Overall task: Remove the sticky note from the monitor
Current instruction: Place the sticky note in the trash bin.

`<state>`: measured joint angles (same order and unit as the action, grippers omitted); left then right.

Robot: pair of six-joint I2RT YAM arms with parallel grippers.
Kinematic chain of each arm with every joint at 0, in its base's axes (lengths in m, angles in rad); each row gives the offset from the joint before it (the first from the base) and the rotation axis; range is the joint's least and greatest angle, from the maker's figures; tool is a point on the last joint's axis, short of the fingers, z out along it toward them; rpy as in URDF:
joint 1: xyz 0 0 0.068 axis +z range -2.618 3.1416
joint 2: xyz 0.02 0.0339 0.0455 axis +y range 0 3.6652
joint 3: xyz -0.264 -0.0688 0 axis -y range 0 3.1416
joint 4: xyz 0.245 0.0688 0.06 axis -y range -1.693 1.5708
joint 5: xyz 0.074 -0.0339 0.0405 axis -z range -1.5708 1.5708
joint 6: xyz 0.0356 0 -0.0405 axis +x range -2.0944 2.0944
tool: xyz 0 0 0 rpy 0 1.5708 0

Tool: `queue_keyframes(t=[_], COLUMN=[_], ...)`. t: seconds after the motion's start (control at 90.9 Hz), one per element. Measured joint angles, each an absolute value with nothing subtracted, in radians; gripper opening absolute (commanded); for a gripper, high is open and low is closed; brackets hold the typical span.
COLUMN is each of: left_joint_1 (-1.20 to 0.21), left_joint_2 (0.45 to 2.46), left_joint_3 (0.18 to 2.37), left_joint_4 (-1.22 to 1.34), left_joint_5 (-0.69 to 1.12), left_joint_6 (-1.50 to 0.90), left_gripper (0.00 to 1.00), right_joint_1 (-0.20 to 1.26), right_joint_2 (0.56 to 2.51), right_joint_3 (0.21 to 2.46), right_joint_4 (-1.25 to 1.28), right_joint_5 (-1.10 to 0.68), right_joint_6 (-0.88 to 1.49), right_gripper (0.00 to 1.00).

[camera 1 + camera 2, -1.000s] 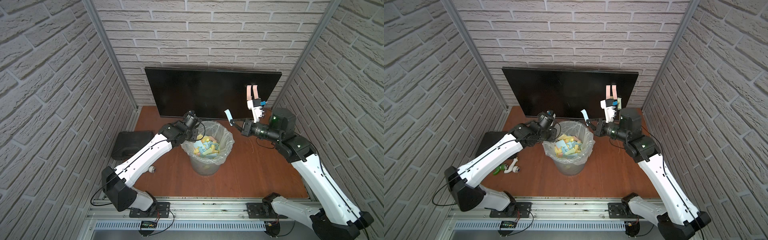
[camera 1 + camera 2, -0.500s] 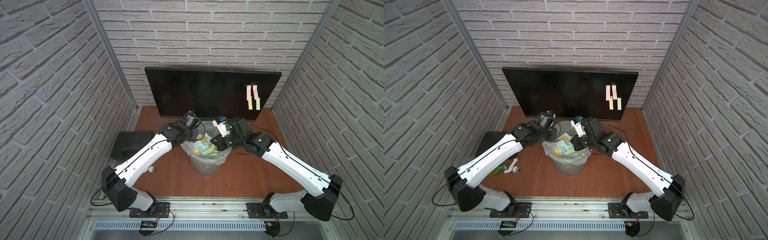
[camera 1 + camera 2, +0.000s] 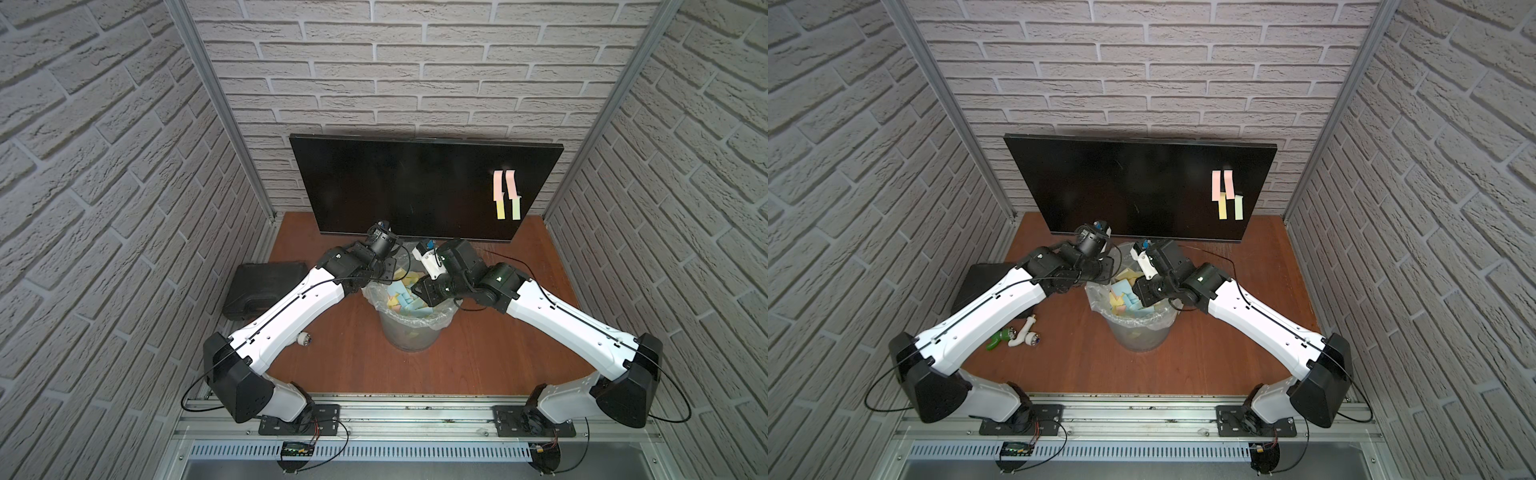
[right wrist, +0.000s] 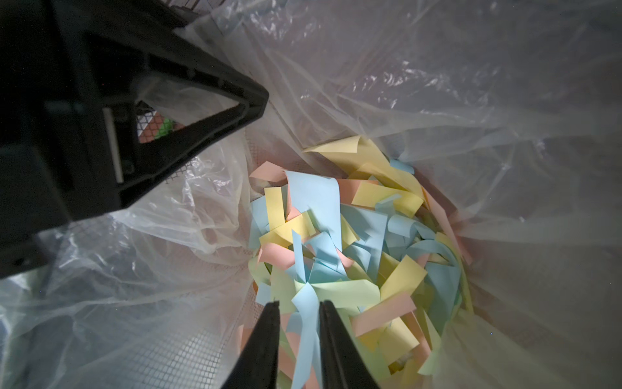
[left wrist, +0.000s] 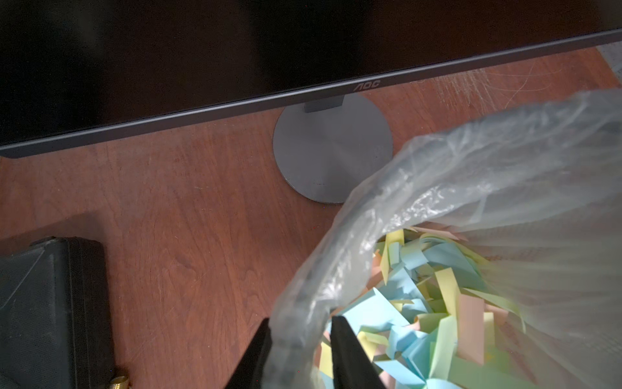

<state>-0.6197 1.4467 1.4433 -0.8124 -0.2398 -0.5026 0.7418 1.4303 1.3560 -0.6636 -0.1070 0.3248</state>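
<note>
1. Far left: a black plastic case (image 3: 266,286) lies flat on the surface (image 3: 478,365), and small pipe fittings (image 3: 1017,334) lie near it. Neither has any part in the task.
2. Left gripper (image 5: 301,323): its jaws are clamped on the rim of the wire bin (image 3: 409,336) through the clear liner (image 5: 471,151). Your left arm is doing the job of a brace, holding the bin steady.
3. Bin, centre, in front of the monitor's round foot: it holds a heap of discarded notes (image 4: 370,235) in blue, yellow, pink and green. Judged from that heap, much removal work is done.
4. Right gripper (image 4: 299,304): it reaches down inside the liner, above the heap. Its jaws stand narrowly apart with a blue note (image 4: 304,336) hanging in the gap. You cannot tell whether that strip clings to a pad or hangs free. I judge this to be the release step of one removal.
5. Monitor (image 3: 415,187): it is upright at the back of the surface and its screen is dark.
6. Right part of the screen: a cluster of sticky notes (image 3: 497,185) is attached there, two pink above, one yellow and one green below. Both top views show them.
7. Finding: the task is incomplete. You need to confirm that the blue strip has dropped, then lift the right arm clear of the liner. After that, go to the cluster on the screen and peel four more notes.
</note>
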Motion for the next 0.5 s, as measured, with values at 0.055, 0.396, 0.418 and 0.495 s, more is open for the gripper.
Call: queue_keyframes(t=[0.055, 0.396, 0.418, 0.495], left_joint_1=[-0.620, -0.620, -0.620, -0.620], left_joint_2=[1.447, 1.447, 1.447, 1.446], left_joint_3=[1.443, 1.443, 1.443, 1.444], left_joint_4=[-0.812, -0.812, -0.812, -0.812], left_joint_5=[-0.240, -0.240, -0.240, -0.240], left_joint_6=[-0.503, -0.503, -0.503, -0.503], left_gripper=[0.31, 0.31, 0.31, 0.31], right_joint_1=[0.742, 0.742, 0.742, 0.742], right_joint_2=[1.430, 1.408, 1.403, 1.381], right_joint_3=[1.356, 1.399, 1.406, 1.435], right_joint_4=[-0.664, -0.665, -0.666, -0.667], right_joint_5=[-0.108, -0.109, -0.109, -0.109], right_joint_6=[0.327, 0.344, 0.345, 0.347], right_gripper=[0.34, 0.46, 0.46, 0.48])
